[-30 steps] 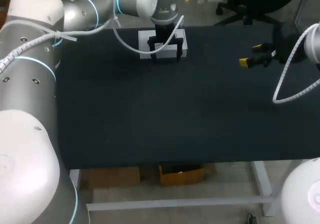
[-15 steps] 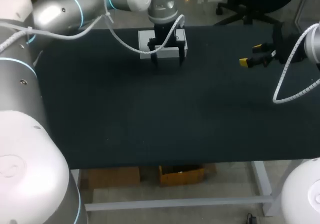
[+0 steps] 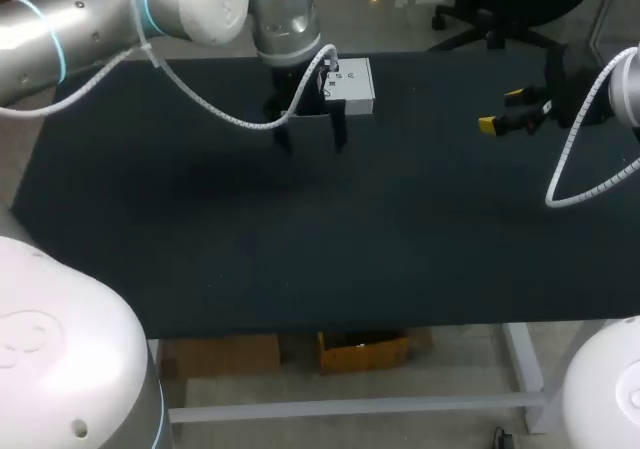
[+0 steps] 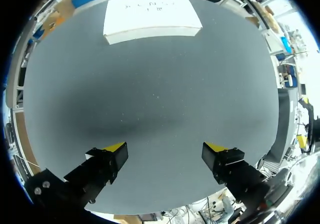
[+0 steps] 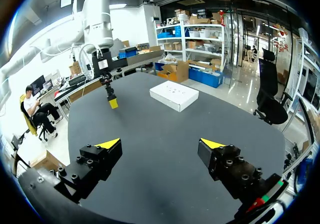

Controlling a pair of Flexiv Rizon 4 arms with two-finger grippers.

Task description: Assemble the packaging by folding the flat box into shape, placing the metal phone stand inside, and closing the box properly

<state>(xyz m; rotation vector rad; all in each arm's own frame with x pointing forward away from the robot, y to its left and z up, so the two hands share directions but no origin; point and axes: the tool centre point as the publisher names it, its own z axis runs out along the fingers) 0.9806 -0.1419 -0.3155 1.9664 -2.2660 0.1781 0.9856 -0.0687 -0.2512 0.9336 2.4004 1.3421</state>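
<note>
A white closed box lies flat near the table's far edge. My left gripper hangs just in front of it and a little to its left, open, with nothing between its fingers. From the left wrist, the box lies well ahead of the open left gripper, over bare mat. My right gripper is open and empty at the far right of the table. The right wrist view has the box far ahead of the right gripper, with my left gripper beside the box. No metal phone stand shows in any view.
The black mat covers the whole table. A white cable loops down from my right arm over the table's right side.
My left gripper, which stood open over the box a second ago, has drawn back from it toward the table's front and left. The box and my right arm stayed put.
</note>
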